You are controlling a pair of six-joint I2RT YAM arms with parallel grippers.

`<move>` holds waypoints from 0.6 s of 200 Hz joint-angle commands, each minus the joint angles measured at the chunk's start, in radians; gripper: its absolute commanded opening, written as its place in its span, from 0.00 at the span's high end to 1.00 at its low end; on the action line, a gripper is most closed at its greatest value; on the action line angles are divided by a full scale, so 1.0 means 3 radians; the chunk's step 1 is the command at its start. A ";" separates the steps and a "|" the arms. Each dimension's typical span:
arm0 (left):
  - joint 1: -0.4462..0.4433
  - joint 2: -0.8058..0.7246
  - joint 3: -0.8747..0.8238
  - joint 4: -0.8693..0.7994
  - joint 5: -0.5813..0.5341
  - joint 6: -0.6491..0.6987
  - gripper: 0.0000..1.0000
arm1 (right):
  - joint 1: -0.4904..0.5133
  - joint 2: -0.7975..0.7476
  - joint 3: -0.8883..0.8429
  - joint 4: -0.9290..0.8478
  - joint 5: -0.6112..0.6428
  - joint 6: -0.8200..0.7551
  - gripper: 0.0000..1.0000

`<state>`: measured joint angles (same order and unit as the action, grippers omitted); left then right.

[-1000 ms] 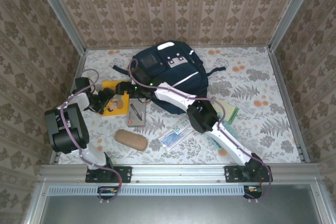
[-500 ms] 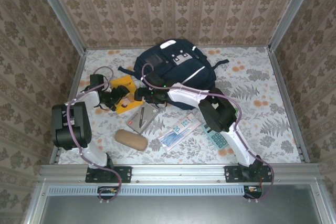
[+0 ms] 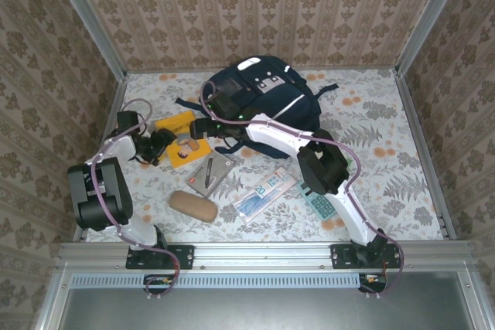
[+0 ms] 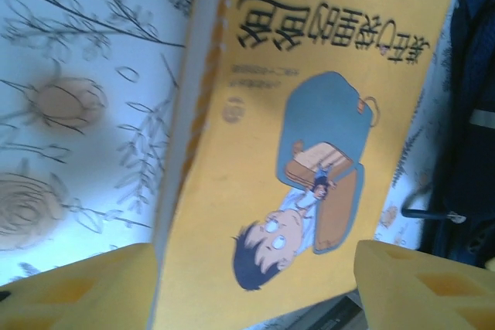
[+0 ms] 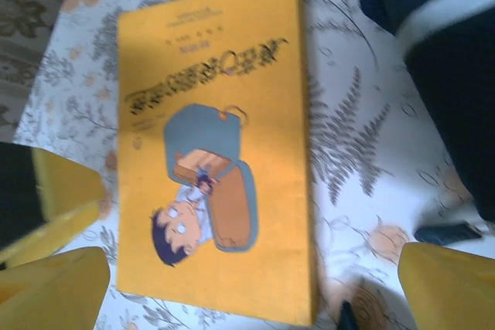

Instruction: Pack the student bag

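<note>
Loading seems the step in hand: the student bag (image 3: pixel 263 102) lies on the table (image 3: pixel 371 152), a yellow book (image 5: pixel 216 152) just left of it. Our left fingers (image 4: pixel 85 284) straddle the book, though they do not grip it yet. Our right fingers (image 5: pixel 54 284) gape empty above it, so next we must clamp and lift.

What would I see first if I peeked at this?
Probably the bright yellow book with a cartoon boy on its cover, on the flowery table with the left gripper and right gripper at it. Next, the big navy student bag just right of it, toward the back wall.
</note>
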<state>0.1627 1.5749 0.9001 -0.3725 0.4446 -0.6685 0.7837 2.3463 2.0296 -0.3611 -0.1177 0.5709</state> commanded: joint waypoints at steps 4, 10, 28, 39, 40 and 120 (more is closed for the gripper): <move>0.0024 0.0034 0.0063 -0.0051 -0.0117 0.0187 0.37 | 0.0015 0.0357 0.0489 -0.0112 -0.0112 -0.0220 0.05; 0.0025 0.0075 0.0065 -0.0013 -0.0114 0.0193 0.41 | 0.0013 0.0462 0.0641 -0.0187 -0.0127 -0.0226 0.05; 0.0025 0.0190 0.0084 0.0043 -0.0134 0.0209 0.49 | 0.0013 0.0716 0.0961 -0.0285 -0.0175 -0.0207 0.09; 0.0025 0.0262 0.0091 0.0069 -0.0146 0.0204 0.54 | 0.0013 0.0818 0.1048 -0.0254 -0.0194 -0.0190 0.13; 0.0025 0.0265 0.0094 0.0072 -0.0147 0.0204 0.54 | 0.0014 0.0827 0.1050 -0.0249 -0.0195 -0.0190 0.13; -0.0076 0.0572 0.0182 -0.0015 -0.0232 0.0240 0.61 | 0.0061 0.1217 0.1236 -0.0307 -0.0218 0.0031 0.23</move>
<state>0.1612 1.7145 0.9325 -0.3607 0.3885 -0.6231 0.7864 2.6591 2.3650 -0.4019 -0.1623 0.5430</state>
